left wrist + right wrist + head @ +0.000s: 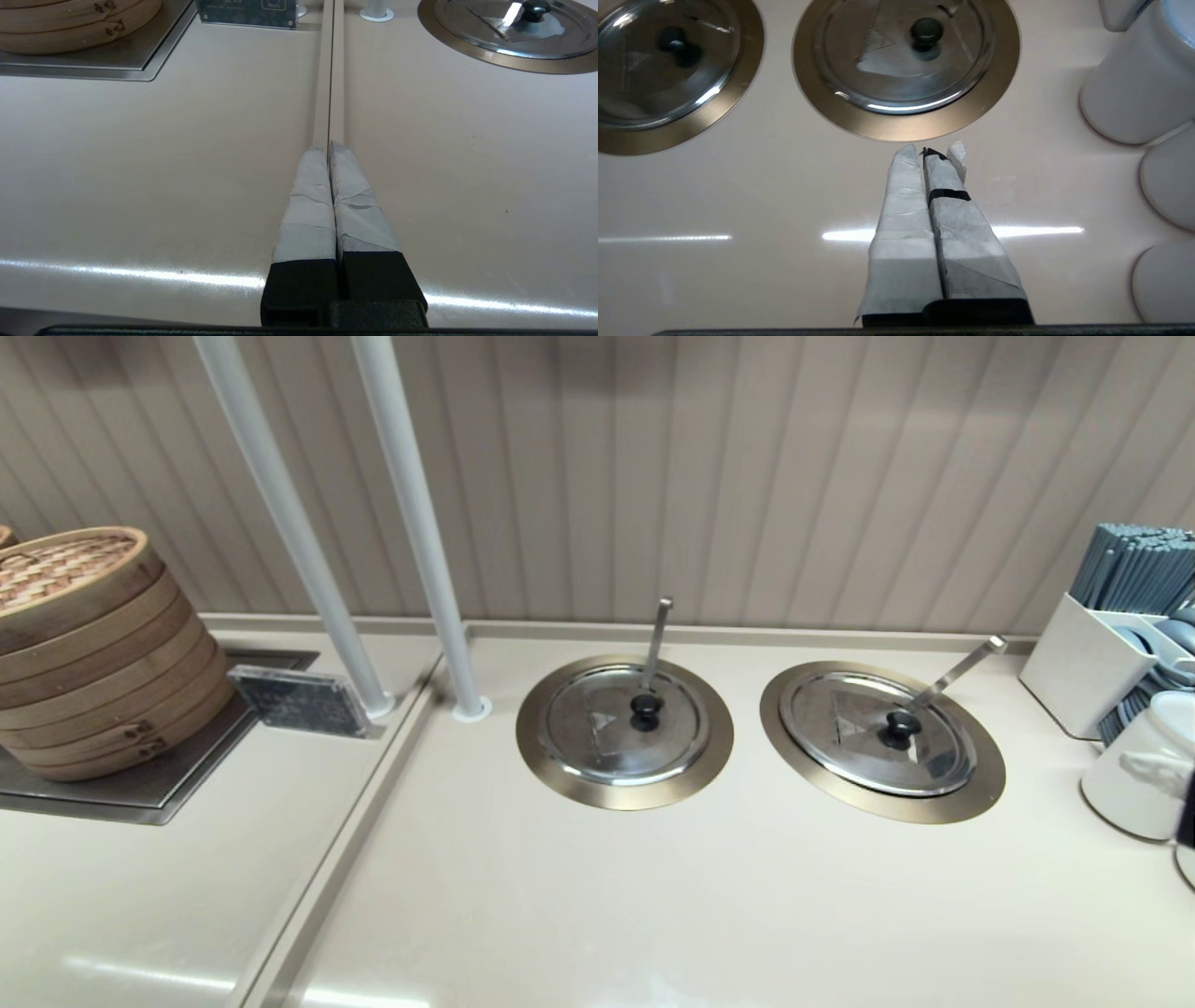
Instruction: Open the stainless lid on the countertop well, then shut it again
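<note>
The stainless lid [864, 747] lies flat and closed on the right-hand countertop well, whose brass ring [887, 803] shows all round it. It carries a black knob [899, 728], and a broad slanted ladle handle [957, 672] sticks out behind it. In the right wrist view the same lid [896, 74] and knob [927, 31] lie just beyond my right gripper [924, 150], which is shut, empty and a short way in front of the ring [906, 127]. My left gripper [328, 144] is shut and empty over the counter seam. Only the right gripper shows in the head view.
A like lid [607, 737] with a thin upright ladle handle [656, 639] covers the left well. Two white posts [420, 532] rise to the left of it. A small sign [294, 700] stands beside stacked bamboo steamers [93, 644] at far left. A chopstick holder [1111, 644] and white cups [1134, 775] crowd the right edge.
</note>
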